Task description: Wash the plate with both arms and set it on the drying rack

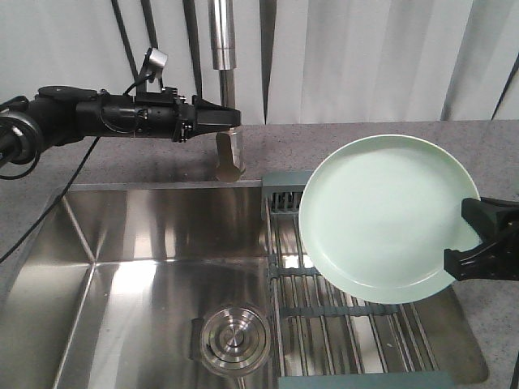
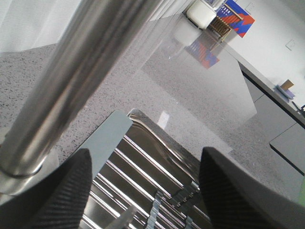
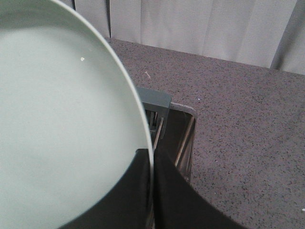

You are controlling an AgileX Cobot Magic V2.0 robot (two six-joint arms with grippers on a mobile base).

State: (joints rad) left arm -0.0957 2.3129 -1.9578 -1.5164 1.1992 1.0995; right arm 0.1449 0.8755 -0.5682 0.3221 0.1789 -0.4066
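The round pale mint-green plate (image 1: 385, 215) hangs tilted in the air over the steel-rod drying rack with its teal-grey frame (image 1: 340, 332). It is pinched at its lower right rim by the black right hand (image 1: 478, 247), which is clenched on it. Beyond the stainless steel sink basin (image 1: 122, 275), the black left hand (image 1: 231, 119) is released, its fingers spread on nothing, close against the upright chrome tap column (image 1: 223, 36) that stands on the speckled grey surface (image 1: 381, 138). A round steel drain strainer (image 1: 235, 339) sits in the basin, just left of the rack.

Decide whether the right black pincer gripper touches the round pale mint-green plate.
Touching. The right wrist view shows the right gripper pinching the mint-green plate at its rim.
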